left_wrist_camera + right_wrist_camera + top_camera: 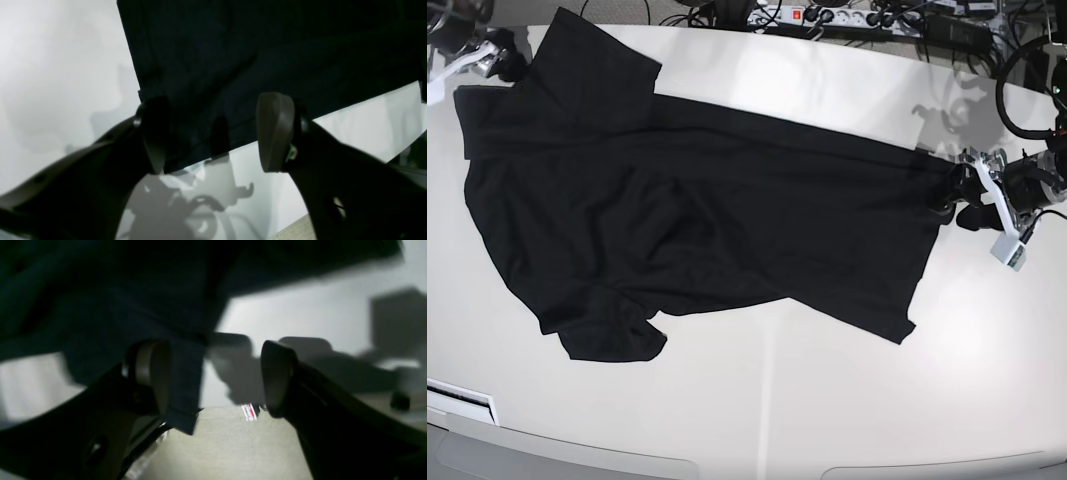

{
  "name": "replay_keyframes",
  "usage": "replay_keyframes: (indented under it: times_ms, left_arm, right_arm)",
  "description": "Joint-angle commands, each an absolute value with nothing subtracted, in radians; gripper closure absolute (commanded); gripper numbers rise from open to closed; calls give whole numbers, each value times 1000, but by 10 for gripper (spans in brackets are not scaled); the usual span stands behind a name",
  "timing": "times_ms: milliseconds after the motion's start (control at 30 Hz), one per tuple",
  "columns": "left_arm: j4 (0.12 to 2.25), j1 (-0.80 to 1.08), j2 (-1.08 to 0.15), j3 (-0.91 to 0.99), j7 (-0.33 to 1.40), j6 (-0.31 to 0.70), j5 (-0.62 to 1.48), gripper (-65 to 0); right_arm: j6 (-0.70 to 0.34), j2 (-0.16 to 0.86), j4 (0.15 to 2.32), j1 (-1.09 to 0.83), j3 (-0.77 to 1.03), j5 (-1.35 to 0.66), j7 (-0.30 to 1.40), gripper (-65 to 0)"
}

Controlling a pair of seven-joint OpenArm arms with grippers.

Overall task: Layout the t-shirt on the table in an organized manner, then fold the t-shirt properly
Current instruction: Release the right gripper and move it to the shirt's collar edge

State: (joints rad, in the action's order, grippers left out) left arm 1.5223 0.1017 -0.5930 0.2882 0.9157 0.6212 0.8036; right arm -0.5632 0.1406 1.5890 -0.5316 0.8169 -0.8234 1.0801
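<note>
The black t-shirt [697, 210] lies spread across the off-white table [777, 400], with creases and a folded-over flap at the lower left. At the shirt's right edge my left gripper [957, 203] stands open. In the left wrist view the hem [233, 83] lies flat on the table between the spread fingers [277, 131], and nothing is pinched. My right gripper [505, 62] is at the shirt's far left corner. Its jaws [215, 375] are open too, with a loose edge of the blurred shirt [183, 386] next to one finger [153, 373].
A power strip [827, 18] and cables run along the table's back edge. Beige floor [227, 446] shows past the table edge in the right wrist view. A white bracket [462, 403] sits at the front left edge.
</note>
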Motion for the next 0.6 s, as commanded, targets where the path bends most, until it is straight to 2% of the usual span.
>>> replay_keyframes:
  times_ms: [0, 167, 300, 567]
  left_arm:
    - [1536, 88, -612, 295, 898, 624, 820, -416]
    - [1536, 88, -613, 295, 914, 624, 820, -416]
    - [1536, 88, -612, 295, 925, 624, 820, -416]
    - [1536, 89, -612, 295, 929, 624, 820, -416]
  right_arm:
    - [-568, 144, 1600, -534, 825, -844, 1065, -435]
    - [-556, 131, 1587, -534, 825, -859, 1027, -435]
    - [-552, 131, 1497, -500, 825, -864, 1019, -435]
    - [-630, 133, 1312, -438, 825, -1069, 1173, -433]
